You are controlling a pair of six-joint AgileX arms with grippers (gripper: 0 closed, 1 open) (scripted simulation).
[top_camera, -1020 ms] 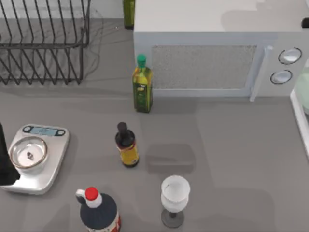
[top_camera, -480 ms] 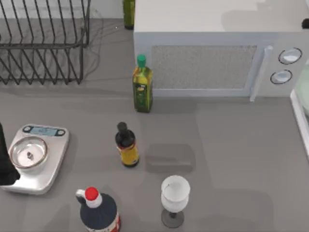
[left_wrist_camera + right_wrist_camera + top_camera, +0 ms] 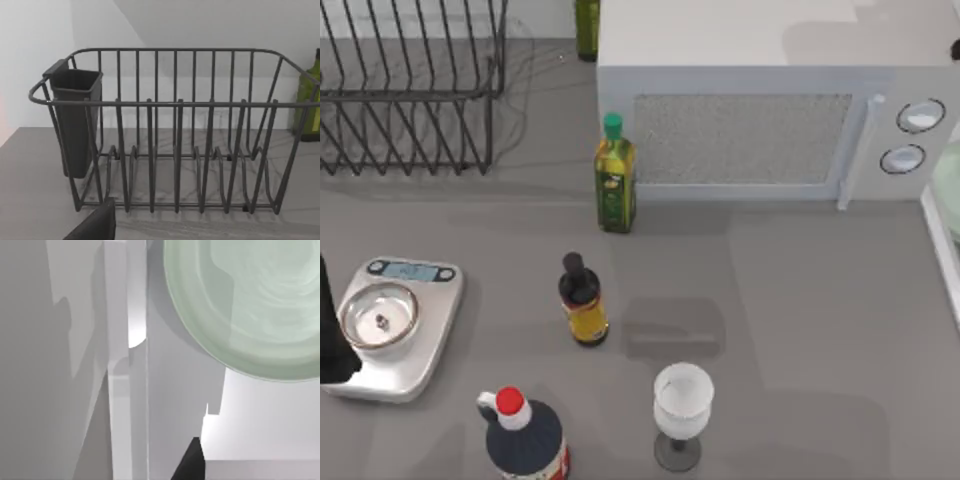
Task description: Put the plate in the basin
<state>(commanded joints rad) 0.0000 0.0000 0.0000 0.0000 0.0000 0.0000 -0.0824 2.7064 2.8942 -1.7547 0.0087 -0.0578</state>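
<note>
The wire dish rack stands at the counter's far left, the microwave at the far right, with an oil bottle just before the microwave's left corner. Nearer the front, from left to right, are the scale, a sauce bottle and the wine glass, with a red-capped bottle at the front edge. At the right edge the plate lies within the basin, beyond its rim.

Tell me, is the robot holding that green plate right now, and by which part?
No, the robot is not holding it. The plate lies beyond the basin rim in the right wrist view, with no fingers seen on it.
</note>
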